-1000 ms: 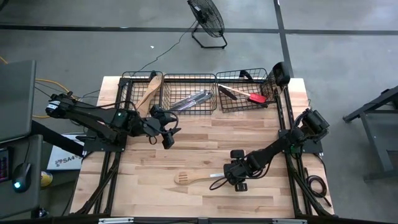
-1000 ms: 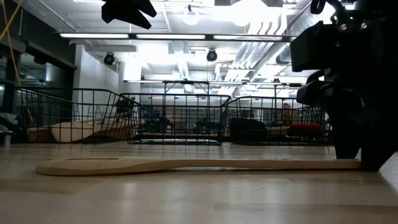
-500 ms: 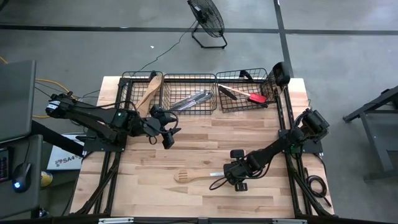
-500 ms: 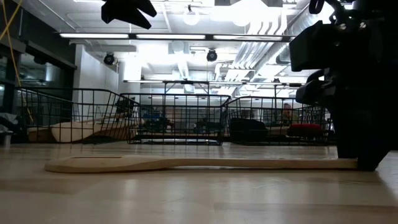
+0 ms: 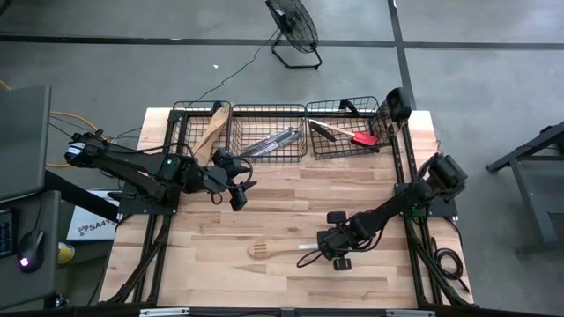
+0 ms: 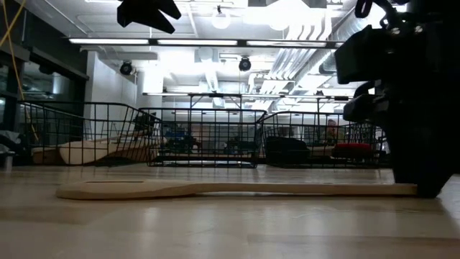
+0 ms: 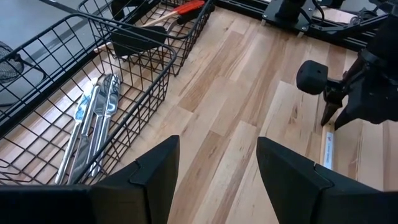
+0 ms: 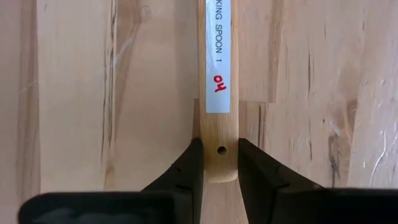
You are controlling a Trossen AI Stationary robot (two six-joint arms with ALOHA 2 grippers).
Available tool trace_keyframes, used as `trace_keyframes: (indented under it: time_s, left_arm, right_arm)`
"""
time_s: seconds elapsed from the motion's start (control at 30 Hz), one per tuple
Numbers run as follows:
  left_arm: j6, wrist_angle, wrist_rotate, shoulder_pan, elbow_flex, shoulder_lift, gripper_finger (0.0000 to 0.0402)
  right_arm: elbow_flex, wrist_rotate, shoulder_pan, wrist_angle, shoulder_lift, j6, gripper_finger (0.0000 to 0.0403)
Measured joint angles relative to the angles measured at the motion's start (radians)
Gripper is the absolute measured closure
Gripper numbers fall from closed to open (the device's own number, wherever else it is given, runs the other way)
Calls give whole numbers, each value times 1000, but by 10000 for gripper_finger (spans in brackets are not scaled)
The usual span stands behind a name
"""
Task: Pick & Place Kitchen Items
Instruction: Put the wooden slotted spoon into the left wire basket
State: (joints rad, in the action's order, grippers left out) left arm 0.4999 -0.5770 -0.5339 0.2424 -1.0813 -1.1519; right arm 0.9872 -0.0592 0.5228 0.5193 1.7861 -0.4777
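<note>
A pale wooden slotted spoon [image 5: 275,252] lies flat on the table [image 5: 211,264], its head toward the left; it also shows in the low view [image 6: 215,189]. My right gripper [image 5: 318,255] is low at the table, shut on the spoon's handle end. My left gripper [image 5: 238,190] hovers open and empty in front of the baskets, its fingers spread wide in the left wrist view [image 7: 214,180]. My right gripper pinches the free end of the spoon's handle [image 8: 220,163], by its small hole, between its two fingers [image 8: 189,167]. The fingers press on the handle's two narrow sides. The spoon lies level, flat on the table [image 6: 129,190].
Three black wire baskets stand along the far edge: the left one [image 5: 181,132] with wooden utensils, the middle one [image 5: 242,113] with silver cutlery [image 7: 93,118], the right one [image 5: 381,132] with a red-headed spatula [image 5: 363,138] and black tools. Bare wood lies between the arms.
The spoon has slid a little toward the table's right edge with my right gripper, still flat on the table.
</note>
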Motion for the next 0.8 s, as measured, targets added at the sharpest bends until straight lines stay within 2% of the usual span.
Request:
trace_keyframes:
  time_s: [0.23, 0.8]
  left_arm:
    - [0, 1, 1, 0, 0, 0, 193]
    - [0, 0, 1, 0, 0, 0, 193]
  right_arm:
    - [-2, -10, 2, 62, -76, -1, 337]
    - [-2, -64, 54, 228, -153, -133, 338]
